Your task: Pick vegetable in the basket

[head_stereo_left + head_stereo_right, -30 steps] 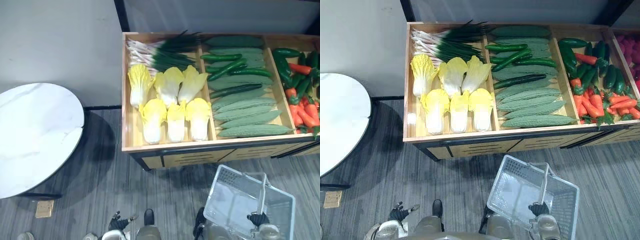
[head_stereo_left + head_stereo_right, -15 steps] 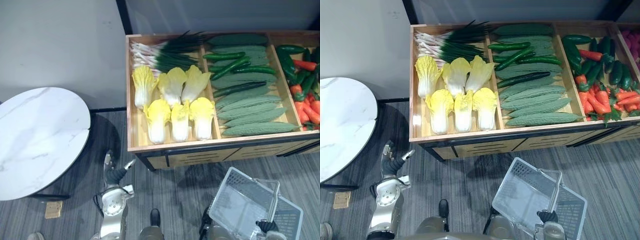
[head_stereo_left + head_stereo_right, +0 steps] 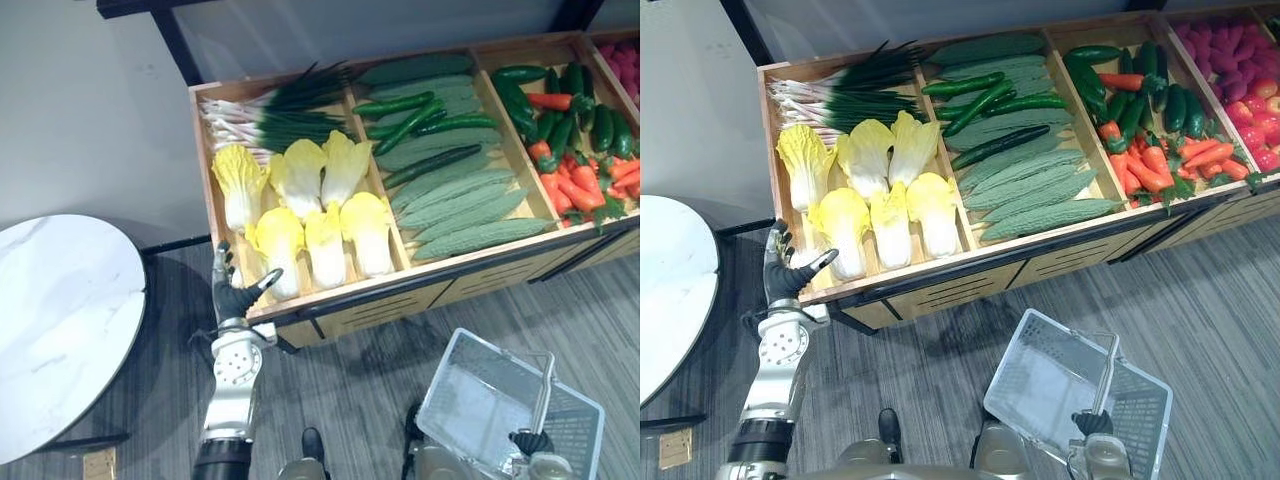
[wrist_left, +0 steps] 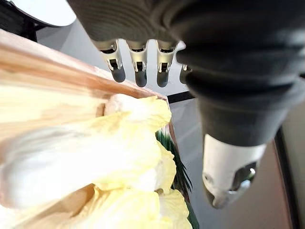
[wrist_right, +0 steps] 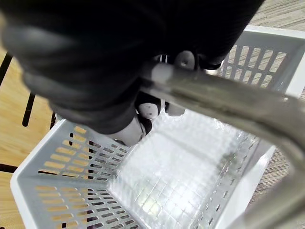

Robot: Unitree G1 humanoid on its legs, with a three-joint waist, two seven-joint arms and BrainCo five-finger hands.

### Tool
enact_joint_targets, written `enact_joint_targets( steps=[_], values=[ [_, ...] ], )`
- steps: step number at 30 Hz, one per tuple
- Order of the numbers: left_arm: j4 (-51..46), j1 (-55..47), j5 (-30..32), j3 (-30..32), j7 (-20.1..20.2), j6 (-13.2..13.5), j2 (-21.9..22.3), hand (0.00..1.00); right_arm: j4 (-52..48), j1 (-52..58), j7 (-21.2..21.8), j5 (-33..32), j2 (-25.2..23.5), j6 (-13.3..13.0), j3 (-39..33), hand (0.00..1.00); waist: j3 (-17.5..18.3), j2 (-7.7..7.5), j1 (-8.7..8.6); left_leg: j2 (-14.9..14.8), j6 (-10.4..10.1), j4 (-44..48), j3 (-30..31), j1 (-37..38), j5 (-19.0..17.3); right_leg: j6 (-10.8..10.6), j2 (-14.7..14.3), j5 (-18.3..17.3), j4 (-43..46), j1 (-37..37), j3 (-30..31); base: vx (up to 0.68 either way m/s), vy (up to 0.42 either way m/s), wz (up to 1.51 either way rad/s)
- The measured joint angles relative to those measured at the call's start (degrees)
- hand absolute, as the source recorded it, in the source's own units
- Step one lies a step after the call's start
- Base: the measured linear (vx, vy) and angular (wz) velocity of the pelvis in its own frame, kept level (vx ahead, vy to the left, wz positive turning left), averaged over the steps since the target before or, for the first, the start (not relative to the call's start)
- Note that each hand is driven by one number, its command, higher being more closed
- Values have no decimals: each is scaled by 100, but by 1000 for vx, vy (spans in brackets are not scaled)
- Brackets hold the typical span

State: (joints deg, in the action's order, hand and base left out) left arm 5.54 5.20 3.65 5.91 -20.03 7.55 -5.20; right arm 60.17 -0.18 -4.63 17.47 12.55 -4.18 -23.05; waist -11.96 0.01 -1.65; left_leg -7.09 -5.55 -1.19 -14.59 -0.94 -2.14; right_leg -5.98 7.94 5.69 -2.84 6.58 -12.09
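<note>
Grocery shop: wooden produce bins (image 3: 970, 262) w/ sorted veg, shopping basket (image 3: 1040, 345).

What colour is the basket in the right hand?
White basket, with a silver handle; the right wrist view shows it best.

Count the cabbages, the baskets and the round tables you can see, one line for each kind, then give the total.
Cabbages: 6
Basket: 1
Round table: 1
Total: 8
</note>
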Motion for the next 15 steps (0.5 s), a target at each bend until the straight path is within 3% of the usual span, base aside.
enact_joint_targets(
  steps=[8, 15],
  values=[
    [435, 330, 137, -52, -283, -98, 9, 0, -126, -28, -14, 1, 3, -4, 257, 100, -2, 24, -132, -3, -8, 36, -118, 2, -39, 2, -11, 13, 4, 64, 135, -2, -9, -8],
    [434, 670, 612, -47, -729, -471, 72, 0, -125, -88, -28, 2, 3, -2, 289, 100, -4, 28, -143, 3, -7, 35, -191, -1, -44, 9, -8, 21, 24, 119, 171, -2, -7, -5]
  ],
)
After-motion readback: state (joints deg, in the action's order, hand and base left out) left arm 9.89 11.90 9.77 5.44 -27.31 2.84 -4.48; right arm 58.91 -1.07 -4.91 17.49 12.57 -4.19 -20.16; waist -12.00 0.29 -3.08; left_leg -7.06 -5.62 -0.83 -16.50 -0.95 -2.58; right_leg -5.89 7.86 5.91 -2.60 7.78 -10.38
